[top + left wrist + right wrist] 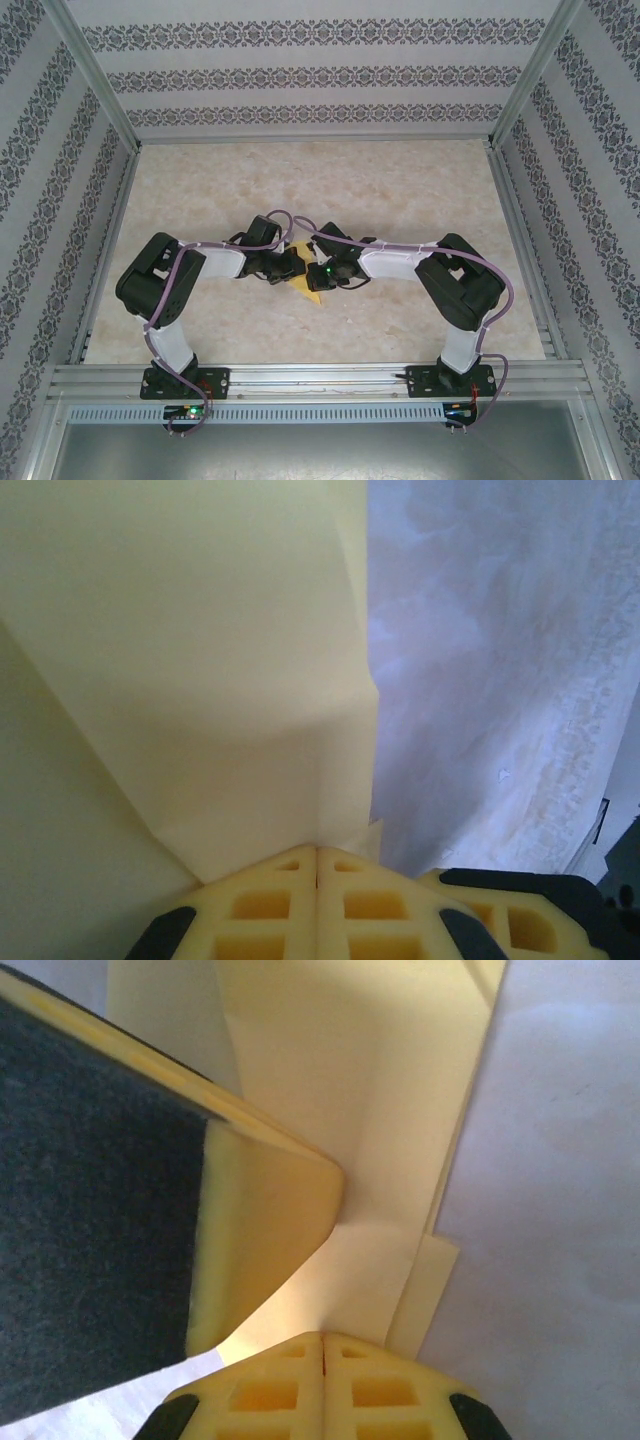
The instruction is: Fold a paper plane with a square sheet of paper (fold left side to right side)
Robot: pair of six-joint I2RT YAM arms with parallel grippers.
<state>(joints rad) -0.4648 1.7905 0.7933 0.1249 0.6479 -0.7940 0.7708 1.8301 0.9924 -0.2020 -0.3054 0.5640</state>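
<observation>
Top view shows both arms bent in to the middle of the table (420, 190); the paper (312, 290) lies there between them, with a yellow point sticking out toward the near edge; the left claw (287, 266) and the right claw (335, 272) sit close together over it. Seen from the left wrist, the left claw is pressed together and the paper's edge looks caught at its tips; the right wrist shows the right claw the same way, pinching the paper. I think some folds are done, because the paper has creases and a few layers with their edges side by side; it does not look like a thin dart yet, so I guess more folding and pressing is left. The claws crowd each other; a dark pad (90, 1210) with a yellow edge, likely part of the left claw, covers some of the paper; patterned walls (300, 80) stand around the table, well apart.
</observation>
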